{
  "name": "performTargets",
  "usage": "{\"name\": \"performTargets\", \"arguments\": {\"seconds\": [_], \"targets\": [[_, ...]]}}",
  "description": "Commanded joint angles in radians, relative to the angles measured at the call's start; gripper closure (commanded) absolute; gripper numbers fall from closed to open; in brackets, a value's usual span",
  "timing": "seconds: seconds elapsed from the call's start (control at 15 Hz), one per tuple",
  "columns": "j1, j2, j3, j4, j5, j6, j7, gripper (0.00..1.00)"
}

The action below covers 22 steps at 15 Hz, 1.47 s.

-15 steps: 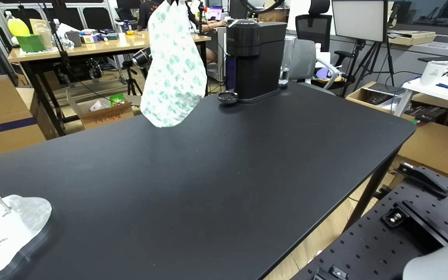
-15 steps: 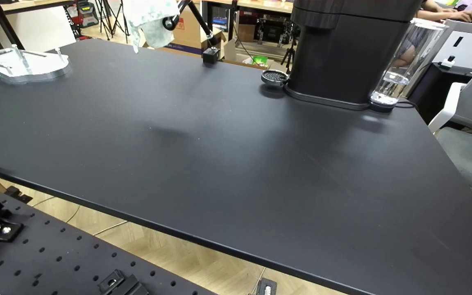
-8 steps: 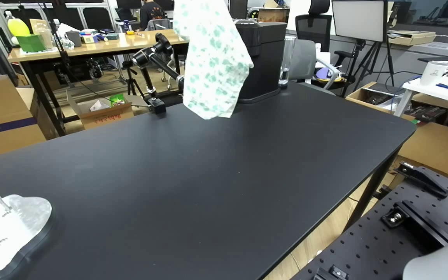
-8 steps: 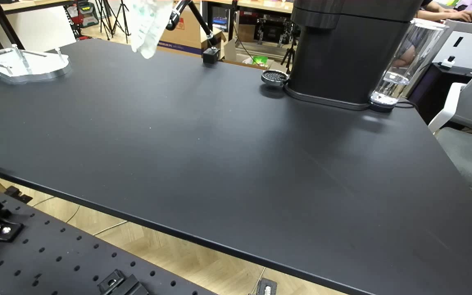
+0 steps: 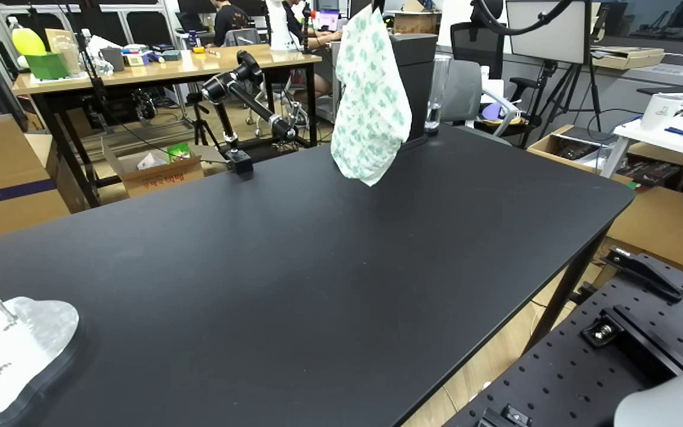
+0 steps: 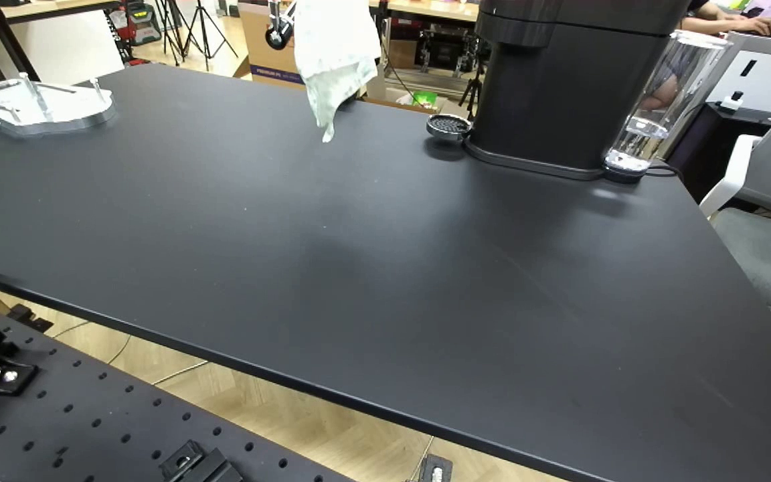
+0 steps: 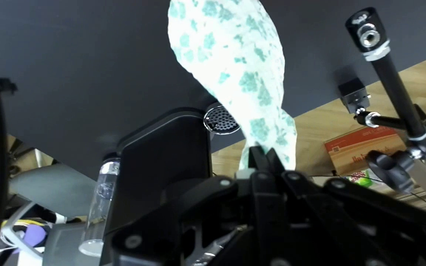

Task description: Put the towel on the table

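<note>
Wrist view: we see the gripper clenched on one end of the towel, jaws together with cloth pinched between. In both exterior views the towel, white with green print, hangs over the table. In an exterior view it covers part of the black coffee machine, beside a clear water tank. Whether its lowest tip touches the table we cannot tell.

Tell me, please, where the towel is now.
The towel hangs from the pincer over the table; in an exterior view it is just right of centre, partly hiding the coffee machine.
</note>
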Motion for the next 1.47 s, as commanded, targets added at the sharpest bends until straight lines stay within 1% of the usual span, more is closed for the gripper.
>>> {"name": "performTargets", "arguments": {"seconds": [0.0, 0.07, 0.2, 0.47, 0.53, 0.6, 0.67, 0.87, 1.07, 1.27, 1.33, 1.4], "targets": [[-0.033, 0.049, 0.0, -0.024, -0.048, 0.037, 0.101, 1.0], [-0.033, 0.064, -0.01, -0.034, -0.047, 0.052, 0.102, 1.0], [-0.01, 0.101, -0.045, -0.052, -0.018, 0.08, 0.047, 1.0], [0.03, 0.176, -0.1, -0.058, 0.024, 0.084, -0.045, 1.0], [0.037, 0.188, -0.108, -0.054, 0.032, 0.076, -0.057, 0.74], [0.047, 0.198, -0.118, -0.05, 0.046, 0.068, -0.075, 0.73], [0.055, 0.205, -0.125, -0.047, 0.059, 0.061, -0.086, 0.68], [0.071, 0.199, -0.138, -0.046, 0.091, 0.051, -0.099, 0.46], [0.066, 0.17, -0.128, -0.038, 0.079, 0.025, -0.046, 0.26], [0.062, 0.124, -0.114, -0.019, 0.078, -0.037, 0.015, 0.06], [0.058, 0.106, -0.108, -0.013, 0.071, -0.058, 0.04, 0.0], [0.055, 0.082, -0.1, -0.008, 0.066, -0.079, 0.072, 0.0]]}}
